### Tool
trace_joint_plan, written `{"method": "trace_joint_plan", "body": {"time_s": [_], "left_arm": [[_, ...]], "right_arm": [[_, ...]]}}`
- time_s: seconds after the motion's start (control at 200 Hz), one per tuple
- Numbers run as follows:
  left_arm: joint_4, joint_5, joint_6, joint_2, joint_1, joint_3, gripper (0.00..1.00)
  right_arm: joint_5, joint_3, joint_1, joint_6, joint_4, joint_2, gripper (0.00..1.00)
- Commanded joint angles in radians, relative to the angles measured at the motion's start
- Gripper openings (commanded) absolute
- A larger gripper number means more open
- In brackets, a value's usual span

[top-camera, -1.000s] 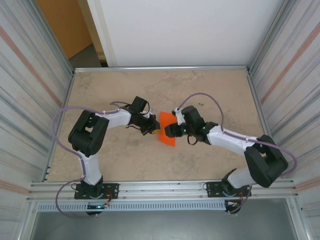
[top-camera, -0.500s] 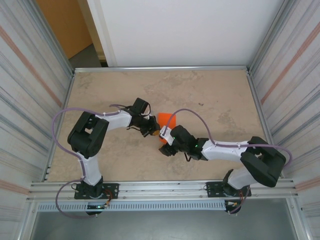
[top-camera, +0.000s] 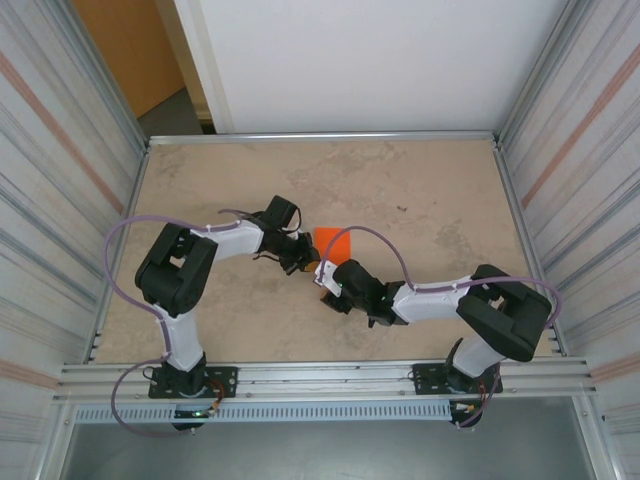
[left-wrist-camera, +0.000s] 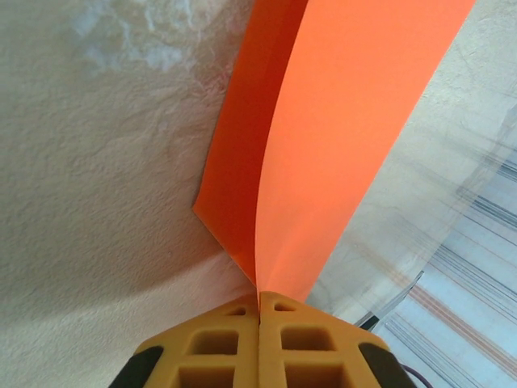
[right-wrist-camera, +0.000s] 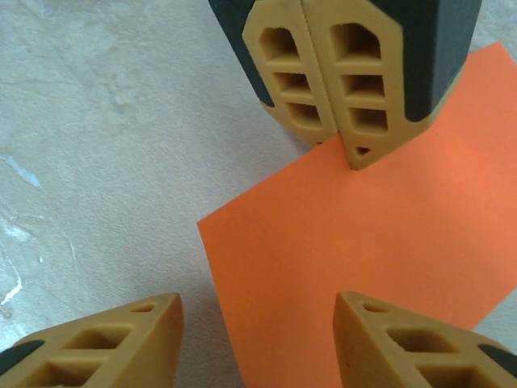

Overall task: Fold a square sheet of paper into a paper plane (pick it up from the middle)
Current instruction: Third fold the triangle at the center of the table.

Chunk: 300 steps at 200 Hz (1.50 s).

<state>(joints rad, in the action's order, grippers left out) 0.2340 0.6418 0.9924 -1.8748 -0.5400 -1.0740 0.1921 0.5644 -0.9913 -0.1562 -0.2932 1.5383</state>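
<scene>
Mottled beige table (top-camera: pixel 430 190), fenced by ribbed grey walls (top-camera: pixel 585 150), with a white panel (top-camera: pixel 370 60) at the back. Near the table's middle, a small patch of orange paper (top-camera: pixel 333 241).

Just left of the paper and touching it, the left gripper (top-camera: pixel 308 264), clenched on the paper's edge. Seen from the left wrist: yellow fingers (left-wrist-camera: pixel 242 327) pressed together with no gap. Paper (left-wrist-camera: pixel 339 121) pinched at their seam and fanning away in two layers joined along a crease. One layer shaded and nearer the table, the other lit and curving upward.

Just nearer than the paper, the right gripper (top-camera: pixel 325 288), closing, jaws half open, gripping nothing. Seen from the right wrist: its two fingers (right-wrist-camera: pixel 113 343) either side of the paper's (right-wrist-camera: pixel 380 259) side edge, that edge in the gap between them. Cannot tell whether touching the sheet or clear of it. Across the paper from those fingers, the left gripper (right-wrist-camera: pixel 339 149), tip-down on the far edge, seam shut. Paper there flat, plain, unmarked.

Left arm (top-camera: pixel 235 235) and right arm (top-camera: pixel 430 298) both bent inward toward the paper.
</scene>
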Motion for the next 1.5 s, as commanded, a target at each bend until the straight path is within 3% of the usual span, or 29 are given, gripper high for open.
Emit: {"method": "trace_joint_plan", "body": {"time_s": [0.0, 0.306, 0.491, 0.667, 0.762, 0.892, 1.153, 1.498], "left_arm": [[0.033, -0.007, -0.001, 0.034, -0.009, -0.023, 0.00], [0.036, -0.006, -0.002, 0.032, -0.014, -0.026, 0.00], [0.030, -0.007, 0.005, 0.050, -0.016, -0.024, 0.03], [0.043, -0.025, -0.011, 0.079, 0.013, -0.019, 0.22], [0.032, -0.033, -0.036, 0.121, 0.054, 0.000, 0.32], [0.022, -0.034, -0.121, 0.160, 0.065, -0.035, 0.38], [0.010, -0.014, -0.195, 0.023, 0.017, -0.151, 0.34], [0.158, -0.040, -0.287, -0.198, -0.015, -0.339, 0.21]], "right_arm": [[0.045, -0.001, -0.007, -0.027, -0.033, -0.013, 0.45], [0.014, -0.010, 0.008, -0.008, -0.032, -0.061, 0.30], [-0.069, -0.014, 0.039, 0.025, 0.005, -0.085, 0.13], [-0.174, -0.025, 0.075, 0.072, 0.034, -0.118, 0.00], [-0.259, -0.033, 0.110, 0.112, 0.049, -0.145, 0.00], [-0.375, -0.040, 0.154, 0.164, 0.073, -0.166, 0.00], [-0.491, -0.046, 0.200, 0.254, 0.070, -0.137, 0.00], [-0.537, -0.041, 0.230, 0.312, 0.052, -0.111, 0.00]]}}
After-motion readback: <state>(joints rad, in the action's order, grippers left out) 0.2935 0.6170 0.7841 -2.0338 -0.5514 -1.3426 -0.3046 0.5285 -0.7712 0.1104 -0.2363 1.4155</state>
